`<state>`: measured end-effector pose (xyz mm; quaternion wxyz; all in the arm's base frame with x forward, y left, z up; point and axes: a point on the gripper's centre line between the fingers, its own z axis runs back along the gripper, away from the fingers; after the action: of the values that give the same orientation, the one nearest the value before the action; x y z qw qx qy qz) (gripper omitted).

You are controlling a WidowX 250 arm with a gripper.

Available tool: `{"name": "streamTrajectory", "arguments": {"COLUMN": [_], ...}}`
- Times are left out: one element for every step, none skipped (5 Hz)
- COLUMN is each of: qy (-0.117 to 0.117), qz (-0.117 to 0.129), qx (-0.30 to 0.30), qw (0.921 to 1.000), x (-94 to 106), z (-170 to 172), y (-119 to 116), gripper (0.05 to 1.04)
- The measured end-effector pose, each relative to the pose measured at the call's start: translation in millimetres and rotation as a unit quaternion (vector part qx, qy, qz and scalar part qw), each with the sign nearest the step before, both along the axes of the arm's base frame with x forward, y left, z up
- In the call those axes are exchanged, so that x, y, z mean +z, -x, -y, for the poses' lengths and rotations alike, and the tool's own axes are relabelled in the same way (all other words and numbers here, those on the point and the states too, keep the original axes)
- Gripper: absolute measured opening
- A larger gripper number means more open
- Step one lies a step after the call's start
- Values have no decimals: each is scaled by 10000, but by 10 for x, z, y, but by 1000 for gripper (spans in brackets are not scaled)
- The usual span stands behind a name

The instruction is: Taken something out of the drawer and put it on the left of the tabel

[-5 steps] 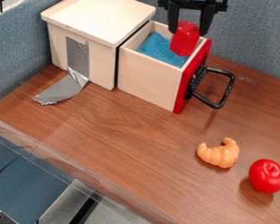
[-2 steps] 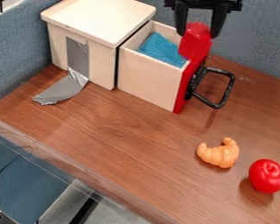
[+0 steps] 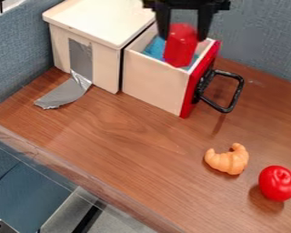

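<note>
Holding the red piece (image 3: 181,51) above the open drawer (image 3: 153,83).
We had the pincer (image 3: 183,37) clamped on its upper sides; we judged it light, stiff, maybe slippery, so best to grip both sides evenly.

Blue-grey woven-fabric wall panels (image 3: 17,66), left and back, around brown wood-grain tabletop (image 3: 105,132). Below its front edge, flat dark-blue surface (image 3: 26,195) beside grey panel (image 3: 120,223) with black strip (image 3: 87,220). Soft shadows on wood
</note>
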<state>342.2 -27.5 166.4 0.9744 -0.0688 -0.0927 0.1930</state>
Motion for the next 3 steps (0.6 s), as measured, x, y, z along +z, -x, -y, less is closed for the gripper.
{"name": "streamTrajectory", "arguments": {"qy": [-70,-132,-165], "qz": [-111,-330,-554], "qx": [46,0,64], "qw": [9999,9994,9983], "x": [-86,-297,-502], "z": [-71,-142,-249], "y": [196,311,359], "gripper": [708,709,709]}}
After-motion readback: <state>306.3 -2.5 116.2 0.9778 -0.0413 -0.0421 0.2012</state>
